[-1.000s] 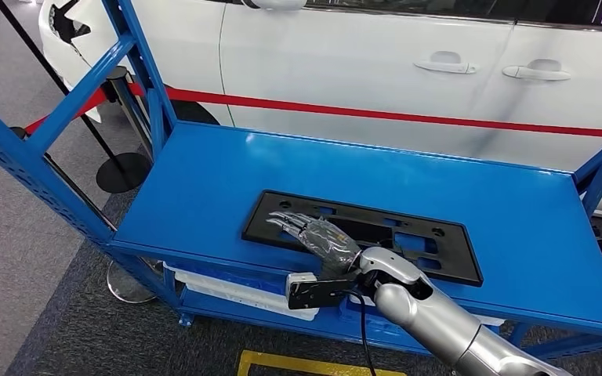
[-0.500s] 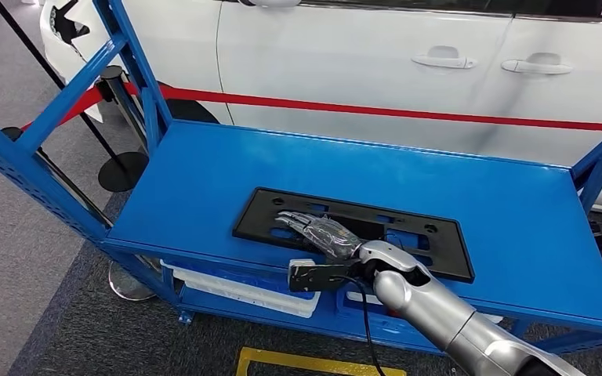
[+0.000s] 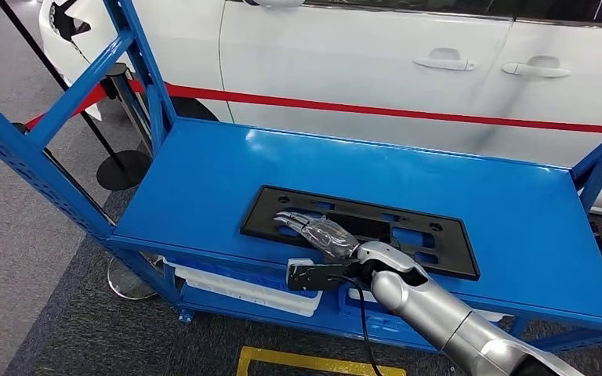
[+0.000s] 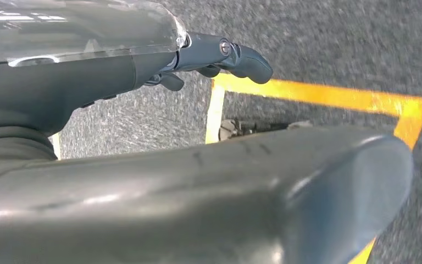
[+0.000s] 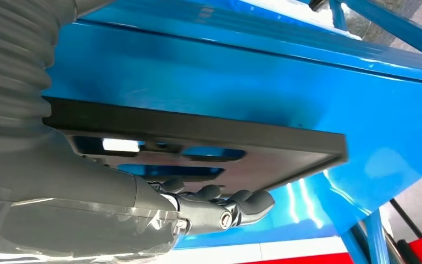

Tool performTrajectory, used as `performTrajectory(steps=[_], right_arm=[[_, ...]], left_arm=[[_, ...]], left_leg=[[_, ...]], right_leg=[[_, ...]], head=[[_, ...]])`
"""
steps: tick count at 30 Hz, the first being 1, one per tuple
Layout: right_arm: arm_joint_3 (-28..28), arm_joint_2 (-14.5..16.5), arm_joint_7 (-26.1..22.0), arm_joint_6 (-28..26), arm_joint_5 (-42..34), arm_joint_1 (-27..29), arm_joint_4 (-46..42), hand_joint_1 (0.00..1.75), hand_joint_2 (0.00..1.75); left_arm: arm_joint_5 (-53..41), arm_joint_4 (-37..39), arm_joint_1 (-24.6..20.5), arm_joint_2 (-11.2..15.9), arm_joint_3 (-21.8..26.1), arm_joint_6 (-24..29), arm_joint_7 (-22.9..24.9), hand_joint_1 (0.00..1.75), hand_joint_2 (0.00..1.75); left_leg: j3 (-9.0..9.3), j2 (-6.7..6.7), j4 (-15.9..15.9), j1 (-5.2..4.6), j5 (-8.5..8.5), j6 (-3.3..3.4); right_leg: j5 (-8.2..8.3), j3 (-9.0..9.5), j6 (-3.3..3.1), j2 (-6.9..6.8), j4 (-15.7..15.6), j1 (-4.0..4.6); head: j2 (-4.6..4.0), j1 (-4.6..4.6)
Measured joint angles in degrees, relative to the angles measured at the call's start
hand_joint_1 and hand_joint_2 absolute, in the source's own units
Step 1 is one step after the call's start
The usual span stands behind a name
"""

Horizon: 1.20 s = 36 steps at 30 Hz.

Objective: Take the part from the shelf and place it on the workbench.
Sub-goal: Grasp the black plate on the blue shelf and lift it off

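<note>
Black plastic part (image 3: 360, 231) lies flat near the front edge of the blue table (image 3: 517, 211), bare blue all round it. Right robot hand (image 3: 317, 233) rests on it, fingers stretched, gripping nothing. Left robot hand (image 4: 220, 55) hangs over grey carpet (image 4: 318, 38), fingers stretched, empty. White car (image 3: 407, 63) just behind.

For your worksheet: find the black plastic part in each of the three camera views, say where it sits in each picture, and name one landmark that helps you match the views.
Head view: the black part lies flat on the blue shelf, centre-right, under the right hand.
Right wrist view: the part spans the middle, fingers at its edge.
Left wrist view: not in it; grey floor and a yellow line.
Shared landmark: the blue shelf surface.
</note>
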Motion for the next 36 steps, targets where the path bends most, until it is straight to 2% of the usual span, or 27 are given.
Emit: performTrajectory(steps=[2, 4, 5, 6, 7, 9, 10, 11, 13, 14, 16, 17, 19, 20, 21, 22, 24, 25, 26, 27, 29, 31, 32, 34, 35, 36], right_arm=[[-0.02, -0.08, 0.10, -0.19, 0.05, 0.06, 0.01, 0.00, 1.75], [-0.02, -0.16, 0.29, -0.30, 0.15, 0.35, 0.01, 0.00, 1.75], [-0.02, -0.20, 0.39, -0.32, 0.20, 0.55, 0.03, 0.00, 1.75], [-0.04, -0.23, 0.45, -0.32, 0.22, 0.69, 0.08, 0.00, 1.75], [-0.11, -0.26, 0.51, -0.33, 0.22, 0.73, 0.16, 0.00, 1.75], [-0.38, -0.36, 0.59, -0.33, 0.24, 0.48, 0.40, 0.00, 1.75], [-0.52, -0.39, 0.62, -0.33, 0.24, 0.28, 0.51, 0.00, 1.75], [-0.62, -0.41, 0.66, -0.35, 0.24, 0.10, 0.61, 0.00, 1.75], [-0.78, -0.52, 0.85, -0.41, 0.16, -0.09, 0.88, 0.00, 1.75], [-0.95, -0.60, 0.95, -0.49, 0.06, -0.11, 1.09, 0.00, 1.75], [-1.59, -0.93, 1.04, -0.89, -0.20, -0.12, 1.59, 0.00, 1.75], [-1.92, -1.09, 0.97, -1.21, -0.28, -0.08, 1.84, 0.00, 1.75], [-2.39, -1.37, 0.71, -1.80, -0.36, 0.20, 2.34, 0.00, 1.75], [-2.54, -1.44, 0.53, -1.97, -0.34, 0.40, 2.61, 0.00, 1.75], [-2.64, -1.47, 0.37, -2.07, -0.32, 0.56, 2.85, 0.00, 1.75], [-2.76, -1.48, 0.26, -2.21, -0.24, 0.65, 3.06, 0.00, 1.75], [-3.10, -1.48, 0.30, -2.95, 0.51, 0.71, 3.27, 0.00, 1.75], [-3.36, -1.48, 0.52, -3.78, 1.34, 0.74, 3.31, 0.00, 1.75], [-3.63, -1.49, 0.91, -4.89, 2.55, 0.81, 3.32, 0.00, 1.75], [-3.88, -1.50, 1.40, -6.11, 3.93, 0.95, 3.29, 0.00, 1.75], [-4.44, -1.55, 2.75, -8.84, 7.36, 1.51, 2.99, 0.00, 1.75], [-5.12, -1.67, 3.79, -10.68, 9.93, 2.06, 2.43, 0.00, 1.75], [-5.40, -1.74, 4.02, -11.05, 10.48, 2.20, 2.19, 0.00, 1.75], [-5.71, -1.81, 4.24, -11.27, 10.77, 2.52, 1.99, 0.00, 1.75], [-5.82, -1.85, 4.38, -11.38, 11.13, 2.81, 1.96, 0.00, 1.75], [-5.95, -1.89, 4.62, -11.58, 11.78, 3.12, 1.95, 0.00, 1.75]], left_arm=[[-0.05, 0.00, -0.03, -0.01, -0.01, -0.07, -0.01, 0.00, 0.00], [-0.12, 0.00, -0.03, -0.01, -0.02, -0.13, 0.01, 0.00, 0.00], [-0.15, 0.00, 0.00, -0.01, -0.02, -0.15, 0.03, 0.00, 0.00], [-0.20, 0.00, 0.02, -0.01, -0.02, -0.16, 0.05, 0.00, 0.00], [-0.25, 0.00, 0.03, -0.01, -0.02, -0.16, 0.06, 0.00, 0.00], [-0.32, 0.00, 0.02, -0.02, -0.03, -0.17, 0.09, 0.00, 0.00], [-0.33, 0.00, 0.00, -0.02, -0.03, -0.18, 0.09, 0.00, 0.00], [-0.34, 0.01, -0.02, -0.02, -0.04, -0.20, 0.10, 0.00, 0.00], [-0.45, 0.01, -0.01, -0.02, -0.06, -0.34, 0.08, 0.00, 0.00], [-0.58, 0.01, 0.01, -0.01, -0.08, -0.46, 0.07, 0.00, 0.00], [-0.92, 0.01, 0.03, -0.01, -0.16, -0.75, 0.03, 0.00, 0.00], [-1.05, 0.01, 0.06, 0.00, -0.21, -0.85, 0.03, 0.00, 0.00], [-1.14, 0.02, 0.17, -0.01, -0.30, -0.94, 0.11, 0.00, 0.00], [-1.13, 0.02, 0.24, -0.01, -0.33, -0.95, 0.17, 0.00, 0.00], [-1.10, 0.02, 0.28, -0.02, -0.34, -0.95, 0.23, 0.00, 0.00], [-1.07, 0.02, 0.29, -0.02, -0.35, -0.96, 0.27, 0.00, 0.00], [-1.04, 0.02, 0.28, -0.02, -0.37, -1.01, 0.20, 0.00, 0.00], [-1.03, 0.02, 0.26, -0.02, -0.38, -1.05, 0.11, 0.00, 0.00], [-1.02, 0.02, 0.25, -0.02, -0.39, -1.09, 0.00, 0.00, 0.00], [-1.02, 0.02, 0.27, -0.02, -0.39, -1.13, -0.14, 0.00, 0.00], [-1.02, 0.03, 0.41, -0.05, -0.39, -1.20, -0.39, 0.00, 0.00], [-1.01, 0.04, 0.53, -0.09, -0.38, -1.24, -0.52, 0.00, 0.00], [-1.01, 0.04, 0.52, -0.11, -0.38, -1.26, -0.54, 0.00, 0.00], [-1.03, 0.08, 0.48, -0.14, -0.39, -1.29, -0.56, 0.00, 0.00], [-1.03, 0.11, 0.51, -0.16, -0.38, -1.31, -0.56, 0.00, 0.00], [-1.03, 0.15, 0.55, -0.17, -0.38, -1.33, -0.56, 0.00, 0.00]], left_leg=[[0.01, 0.10, -0.32, 0.14, 0.32, 0.51], [-0.18, 0.14, -0.31, 0.09, 0.40, 0.64], [-0.25, 0.14, -0.29, 0.07, 0.41, 0.66], [-0.29, 0.12, -0.24, 0.06, 0.41, 0.66], [-0.27, 0.08, -0.19, 0.06, 0.40, 0.64], [-0.17, 0.00, -0.07, 0.00, 0.30, 0.46], [-0.19, -0.02, 0.03, -0.09, 0.24, 0.26], [-0.25, -0.02, 0.09, -0.17, 0.22, 0.01], [-0.33, -0.01, 0.03, -0.22, 0.28, -0.58], [-0.38, 0.00, 0.01, -0.20, 0.22, -0.87], [-1.08, 0.04, 1.78, -0.19, -1.19, -1.40], [-2.17, 0.06, 4.36, -0.13, -2.79, -1.61], [-5.47, 0.09, 11.95, 0.05, -6.49, -1.92], [-6.91, 0.09, 15.08, 0.13, -7.51, -2.04], [-7.51, 0.09, 16.34, 0.17, -7.45, -2.11], [-7.03, 0.09, 15.28, 0.21, -6.27, -2.11], [-3.58, 0.11, 7.89, 0.25, -2.38, -1.88], [-1.80, 0.11, 4.14, 0.20, -1.06, -1.67], [-0.68, 0.09, 1.69, 0.15, -0.36, -1.41], [-0.24, 0.05, 0.56, 0.08, -0.27, -1.16], [-0.28, -0.03, 0.37, -0.02, -0.15, -0.56], [-0.18, -0.02, -0.03, 0.07, 0.16, 0.10], [-0.14, 0.01, -0.21, 0.16, 0.31, 0.38], [-0.22, 0.04, -0.26, 0.16, 0.37, 0.65], [-0.25, 0.03, -0.24, 0.14, 0.37, 0.70], [-0.26, 0.01, -0.22, 0.12, 0.37, 0.72]], right_leg=[[-2.87, -1.90, 0.55, 0.01, 4.31, -0.21], [-6.38, -5.33, 0.90, 0.00, 11.65, -0.32], [-7.15, -6.58, 1.00, 0.00, 14.32, -0.37], [-6.81, -6.91, 1.02, -0.01, 15.03, -0.40], [-5.38, -6.06, 0.95, -0.02, 13.37, -0.41], [-1.59, -2.11, 0.55, -0.01, 5.68, -0.34], [-0.38, -0.42, 0.28, 0.00, 2.21, -0.22], [0.16, 0.59, 0.04, 0.02, 0.03, -0.07], [0.21, 0.83, -0.40, 0.07, -0.96, 0.19], [0.34, 0.88, -0.71, 0.04, -1.14, 0.04], [0.64, 1.07, -1.43, -0.10, -1.61, -0.29], [0.77, 1.16, -1.72, -0.18, -1.79, -0.43], [0.78, 1.11, -1.95, -0.24, -1.80, -0.32], [0.77, 1.09, -1.97, -0.23, -1.77, -0.28], [0.76, 1.09, -1.96, -0.20, -1.72, -0.26], [0.72, 1.12, -1.92, -0.16, -1.67, -0.26], [0.54, 1.23, -1.67, -0.05, -1.49, -0.28], [0.42, 1.16, -1.44, -0.01, -1.29, -0.17], [0.36, 1.02, -1.17, 0.01, -1.14, -0.08], [0.35, 0.85, -0.91, 0.02, -1.03, 0.00], [0.43, 0.70, -0.29, 0.03, -1.05, -0.01], [-0.62, 0.24, 0.34, 0.03, 0.14, -0.19], [-1.98, -0.66, 0.62, 0.03, 2.18, -0.28], [-5.64, -3.95, 1.01, 0.00, 9.32, -0.37], [-6.94, -5.66, 1.13, 0.00, 12.83, -0.39], [-7.29, -6.71, 1.19, 0.00, 14.89, -0.38]], head=[[0.00, 0.06], [0.00, 0.08], [0.00, 0.07], [0.00, 0.08], [0.00, 0.08], [0.00, 0.08], [0.00, 0.07], [0.00, 0.06], [0.00, 0.04], [0.00, 0.03], [0.00, 0.00], [0.00, -0.04], [0.00, -0.09], [0.00, -0.09], [0.00, -0.09], [0.00, -0.10], [0.00, -0.10], [0.00, -0.09], [0.00, -0.07], [0.00, -0.04], [0.00, -0.01], [0.00, 0.03], [0.00, 0.05], [0.00, 0.09], [0.00, 0.09], [0.00, 0.08]])
